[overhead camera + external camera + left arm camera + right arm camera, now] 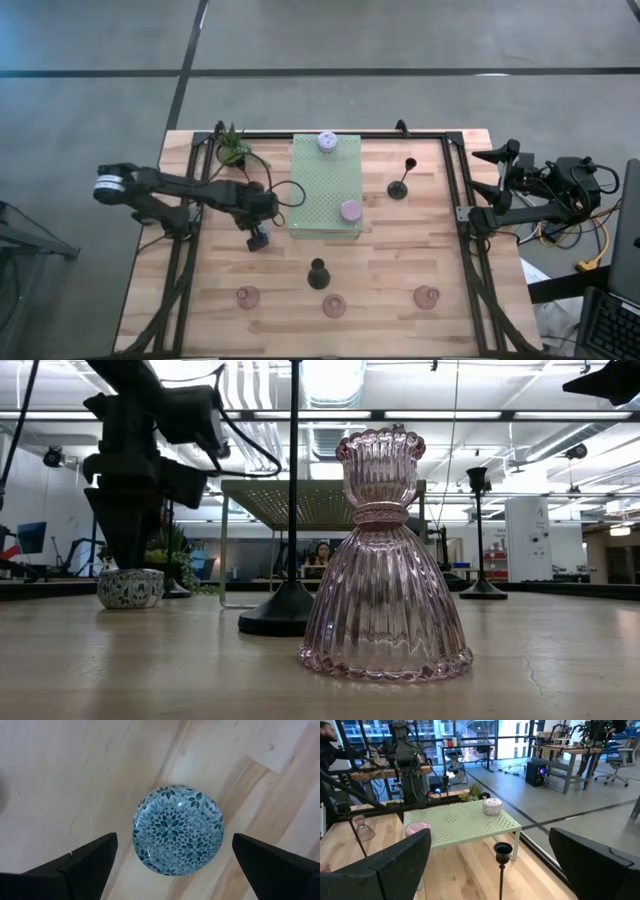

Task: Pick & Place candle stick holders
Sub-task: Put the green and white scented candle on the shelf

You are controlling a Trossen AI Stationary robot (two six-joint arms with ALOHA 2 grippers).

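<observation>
Table: pale wooden planks with a black frame – grey floor around it.
Room: an open workshop beyond, with desks and ceiling lights.
Mat: pale green perforated stand carrying a lilac cup and a pink cup.
Left gripper: fingers spread wide, grasping nothing – the blue patterned cup sits on the wood directly below, between them.
Right gripper: fingers apart, parked at the table's right edge.
Candlesticks: one black mid-table, another right of the mat.
</observation>
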